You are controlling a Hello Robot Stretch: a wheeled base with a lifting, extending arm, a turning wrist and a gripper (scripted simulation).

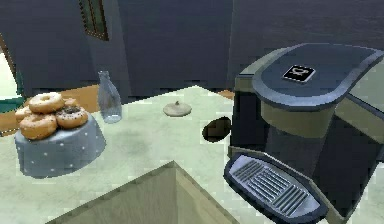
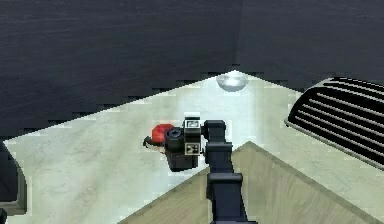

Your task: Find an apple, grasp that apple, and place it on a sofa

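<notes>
Arm side view: gripper (image 2: pixel 153 141) at a red round thing (image 2: pixel 163 130) on the counter (image 2: pixel 80 150). Can't tell if the jaws hold anything.

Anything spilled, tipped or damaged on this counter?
Nothing stands out. The bottle stands upright, the pastries sit in their bowl, the coffee machine looks intact, and the counter shows no spill.

Arm (image 2: pixel 226 185) stretched out, fingers (image 2: pixel 155 142) turned sideways
</notes>
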